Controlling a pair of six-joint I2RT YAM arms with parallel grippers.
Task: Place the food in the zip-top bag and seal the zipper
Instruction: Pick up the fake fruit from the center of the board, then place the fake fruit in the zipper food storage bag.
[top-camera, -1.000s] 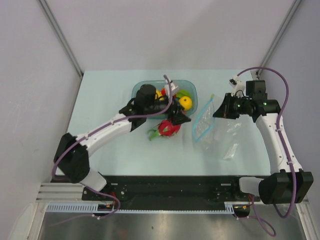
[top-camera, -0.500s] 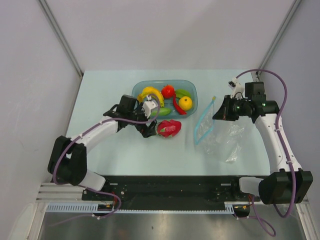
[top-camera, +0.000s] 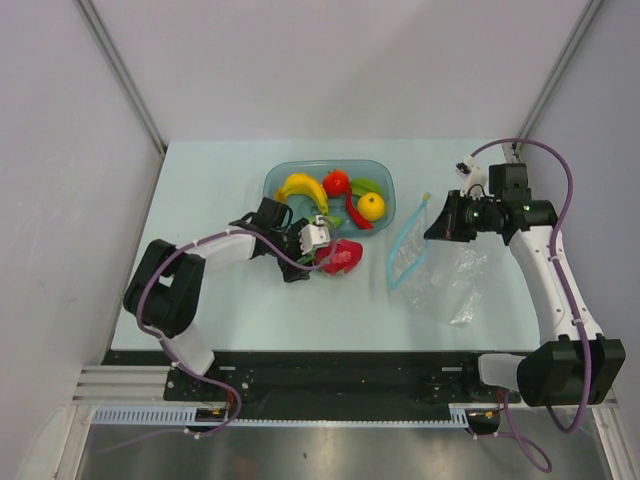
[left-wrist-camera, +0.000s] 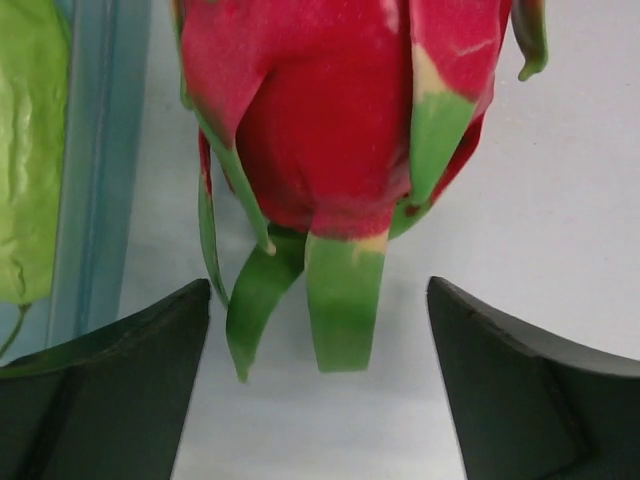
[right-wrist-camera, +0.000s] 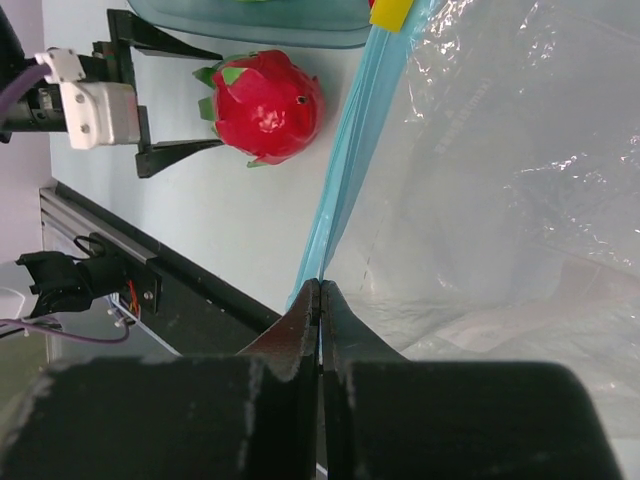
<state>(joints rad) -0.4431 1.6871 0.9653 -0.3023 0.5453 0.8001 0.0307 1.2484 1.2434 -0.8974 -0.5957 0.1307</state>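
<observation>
Seen from above, a pale green table has two robot arms reaching in from its 6 o'clock edge. Toward the table's 12 o'clock side sits a translucent blue-green rounded plastic tray. It holds a yellow toy banana, a red toy tomato, a green toy vegetable, a round yellow-orange toy citrus and a curved red toy chili.

At the tray's 6 o'clock, just outside it and not touching, a pink toy dragon fruit with green leaf tips lies on the table. The left gripper sits low at the fruit's 9 o'clock with its claw spread wide. In the left wrist view its two black fingers stand on either side of the leaf tips and touch nothing.

At the fruit's 3 o'clock lies a clear floppy plastic zip-top bag, crumpled, with its mouth facing the fruit. A thin blue zipper strip runs along the mouth, its two sides appearing parted, and a small yellow tab sits at its 12 o'clock end. The right gripper is partway along the strip's 3 o'clock side. Its claw is pressed tight together, pinching the blue strip.
</observation>
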